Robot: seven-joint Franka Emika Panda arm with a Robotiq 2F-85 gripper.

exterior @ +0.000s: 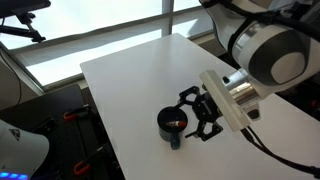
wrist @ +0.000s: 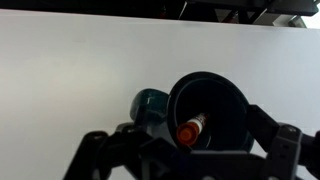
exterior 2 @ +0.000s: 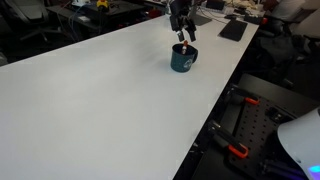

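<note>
A dark teal mug [exterior: 172,124] stands on the white table [exterior: 130,80], near one edge in an exterior view [exterior 2: 183,59]. A marker with an orange-red cap [wrist: 192,127] leans inside the mug [wrist: 210,100], cap end up. My gripper [exterior: 200,112] hovers right at the mug, just above its rim in an exterior view [exterior 2: 182,35]. In the wrist view its two black fingers stand wide apart on either side of the mug, and the gripper [wrist: 185,160] is open and holds nothing.
The white table [exterior 2: 100,100] stretches wide away from the mug. A black keyboard [exterior 2: 232,30] lies past the mug at the far end. Black frame parts with red-handled clamps [exterior 2: 235,150] sit below the table's edge. A window [exterior: 90,25] runs behind.
</note>
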